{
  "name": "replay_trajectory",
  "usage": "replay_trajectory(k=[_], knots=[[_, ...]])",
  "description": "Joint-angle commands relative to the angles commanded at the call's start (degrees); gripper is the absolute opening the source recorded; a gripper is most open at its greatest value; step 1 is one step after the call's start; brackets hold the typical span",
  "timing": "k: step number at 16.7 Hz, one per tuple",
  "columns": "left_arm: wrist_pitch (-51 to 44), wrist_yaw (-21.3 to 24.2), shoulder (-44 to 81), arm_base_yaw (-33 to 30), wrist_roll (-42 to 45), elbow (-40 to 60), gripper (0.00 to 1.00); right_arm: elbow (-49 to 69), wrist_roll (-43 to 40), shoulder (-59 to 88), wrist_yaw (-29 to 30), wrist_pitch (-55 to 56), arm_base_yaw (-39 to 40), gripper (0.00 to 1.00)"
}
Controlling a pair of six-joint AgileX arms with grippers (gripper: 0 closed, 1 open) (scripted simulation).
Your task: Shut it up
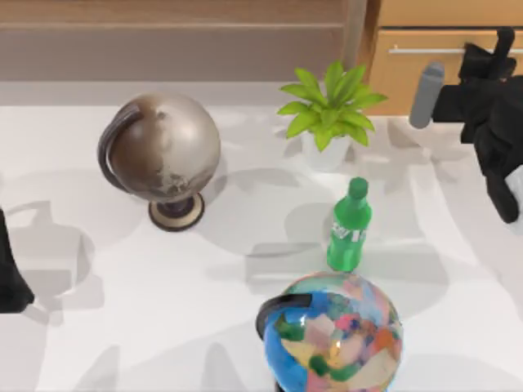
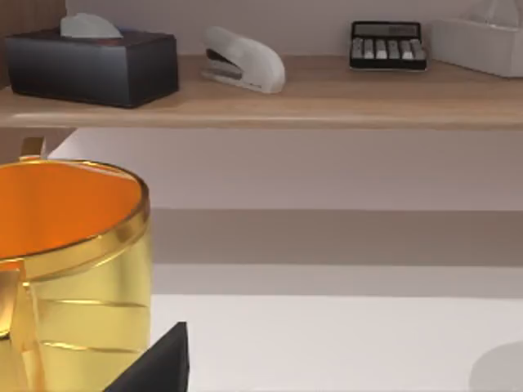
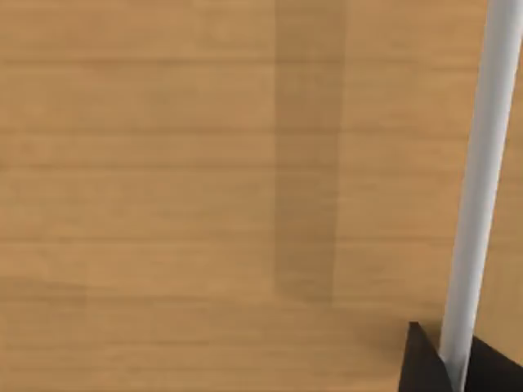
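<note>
Right tool [image 3: 445, 363] against drawer [image 3: 204, 180] handle [image 3: 482, 188].

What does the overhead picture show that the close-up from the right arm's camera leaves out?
Top view: a bronze globe, a potted plant, a green bottle and a colourful globe on the white table. Right wrist view: the wood grain of the drawer from very near. Both: that drawer front and its silver handle, with the right gripper against it.
</note>
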Motion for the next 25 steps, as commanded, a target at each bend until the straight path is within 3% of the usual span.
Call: replay_trajectory(k=[8, 21, 25], knots=[[0.0, 0.0, 0.0, 0.0, 0.0, 0.0, 1.00, 5.8, 0.3, 2.8, -0.8, -3.5, -0.2, 0.00], [0.0, 0.0, 0.0, 0.0, 0.0, 0.0, 1.00, 5.8, 0.3, 2.8, -0.8, -3.5, -0.2, 0.98], [0.0, 0.0, 0.0, 0.0, 0.0, 0.0, 1.00, 5.8, 0.3, 2.8, -0.8, -3.5, -0.2, 1.00]])
